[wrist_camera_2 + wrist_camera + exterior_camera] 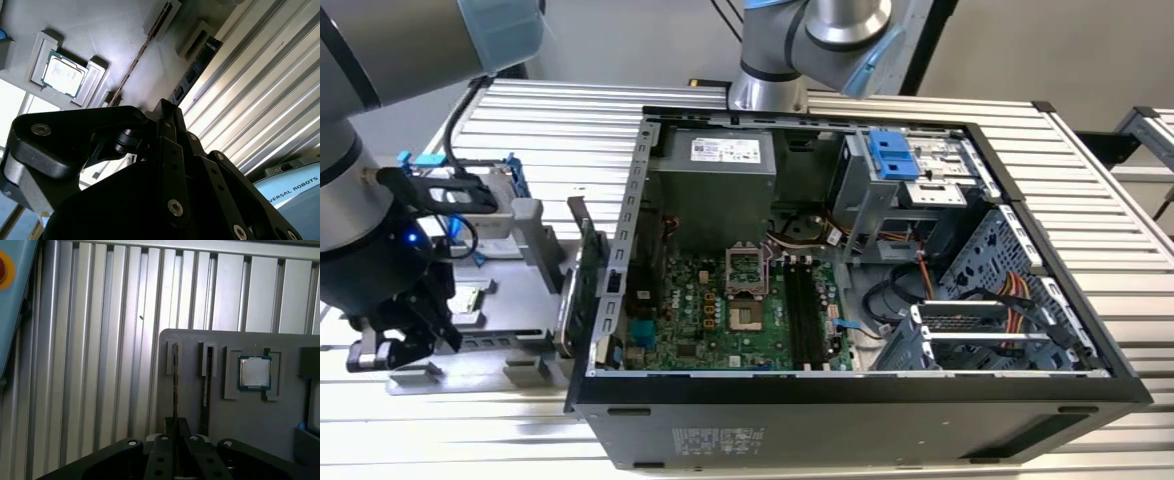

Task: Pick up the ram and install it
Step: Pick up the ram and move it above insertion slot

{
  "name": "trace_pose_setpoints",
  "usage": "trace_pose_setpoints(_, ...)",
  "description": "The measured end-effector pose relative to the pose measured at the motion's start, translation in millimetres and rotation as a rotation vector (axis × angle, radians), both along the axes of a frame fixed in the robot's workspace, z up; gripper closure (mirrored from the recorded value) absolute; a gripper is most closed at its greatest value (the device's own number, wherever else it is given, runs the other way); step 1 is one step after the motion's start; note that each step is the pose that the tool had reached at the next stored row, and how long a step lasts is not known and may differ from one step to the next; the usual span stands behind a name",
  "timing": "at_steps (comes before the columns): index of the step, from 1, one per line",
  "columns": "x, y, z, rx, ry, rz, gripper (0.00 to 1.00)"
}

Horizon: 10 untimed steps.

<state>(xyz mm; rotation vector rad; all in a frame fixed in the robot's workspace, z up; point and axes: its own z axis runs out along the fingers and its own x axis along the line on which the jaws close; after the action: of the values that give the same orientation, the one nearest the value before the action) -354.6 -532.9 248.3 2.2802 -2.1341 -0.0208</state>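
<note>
While ram [175,380] is held above gray tray [280,430] slot, hand [175,424] clamped on it, CPU [255,372] nr by.

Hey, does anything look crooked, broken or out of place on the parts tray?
Nothing stands out. The ram is held on edge above its slot of the gray tray, the processor chip lies square in its recess, and the claw is lined up with the ram.

Exterior view: high, angled down over computer case [854,300]. Both wrist views: close behind end effector [175,424] [164,107], sharing grey tray [250,425] [115,25].
</note>
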Motion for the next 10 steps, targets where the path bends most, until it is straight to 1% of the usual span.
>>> trace_pose_setpoints(10,-0.1,0.1,6.8,0.0001,-0.0001,0.0,1.0)
